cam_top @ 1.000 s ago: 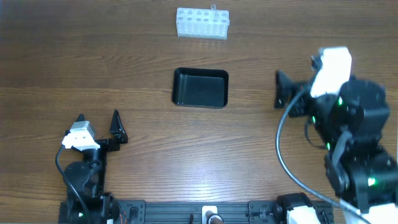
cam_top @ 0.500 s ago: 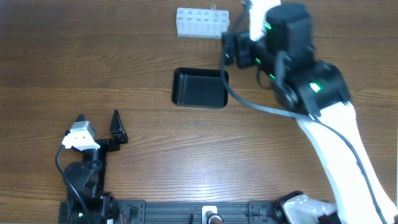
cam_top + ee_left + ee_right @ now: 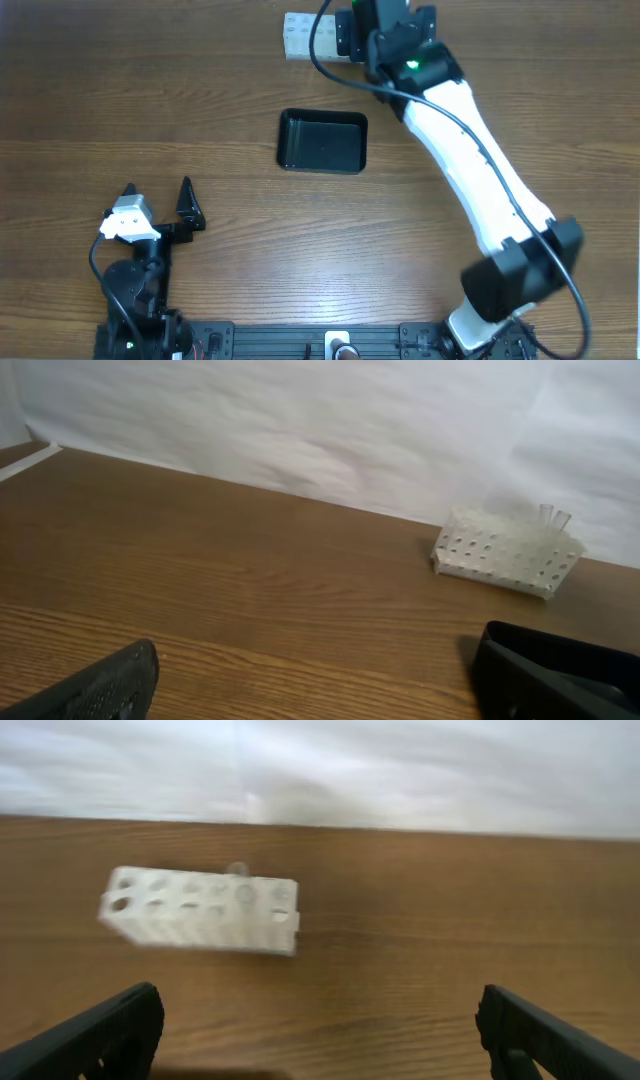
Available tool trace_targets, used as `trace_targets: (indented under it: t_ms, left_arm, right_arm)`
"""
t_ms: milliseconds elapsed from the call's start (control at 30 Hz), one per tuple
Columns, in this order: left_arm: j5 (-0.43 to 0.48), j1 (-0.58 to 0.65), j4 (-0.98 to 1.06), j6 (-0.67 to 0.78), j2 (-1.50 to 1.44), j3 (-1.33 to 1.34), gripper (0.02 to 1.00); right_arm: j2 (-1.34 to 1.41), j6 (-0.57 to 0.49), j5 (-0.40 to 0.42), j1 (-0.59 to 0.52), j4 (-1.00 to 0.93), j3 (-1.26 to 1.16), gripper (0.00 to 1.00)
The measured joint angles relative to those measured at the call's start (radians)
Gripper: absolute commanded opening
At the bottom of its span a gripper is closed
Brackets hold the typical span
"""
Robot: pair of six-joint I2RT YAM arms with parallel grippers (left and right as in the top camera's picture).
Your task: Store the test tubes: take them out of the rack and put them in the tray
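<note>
White perforated rack (image 3: 505, 552); clear tubes (image 3: 552, 518) upright at one end.

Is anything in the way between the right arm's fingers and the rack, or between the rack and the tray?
Nothing visible. Only bare table lies between the right fingers and the rack, and likewise between the rack and the tray.

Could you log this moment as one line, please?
right gripper open, facing rack; test tubes in rack; left gripper open, by its base
</note>
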Motion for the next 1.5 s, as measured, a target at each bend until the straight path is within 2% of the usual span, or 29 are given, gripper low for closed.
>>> trace_targets:
  t_ms: [233, 433, 1000, 1500]
  left_arm:
    - [0.000, 0.000, 0.000, 0.000, 0.000, 0.000, 0.998]
    - [0.000, 0.000, 0.000, 0.000, 0.000, 0.000, 0.998]
    - [0.000, 0.000, 0.000, 0.000, 0.000, 0.000, 0.998]
    - [0.000, 0.000, 0.000, 0.000, 0.000, 0.000, 0.996]
  right_arm:
    - [0.103, 0.048, 0.040, 0.000, 0.100, 0.000, 0.952]
    - [0.182, 0.044, 0.024, 0.000, 0.191, 0.010, 0.941]
    - [0.443, 0.033, -0.004, 0.000, 0.204, 0.251, 0.901]
    - [0.509, 0.016, -0.006, 0.000, 0.269, 0.261, 0.866]
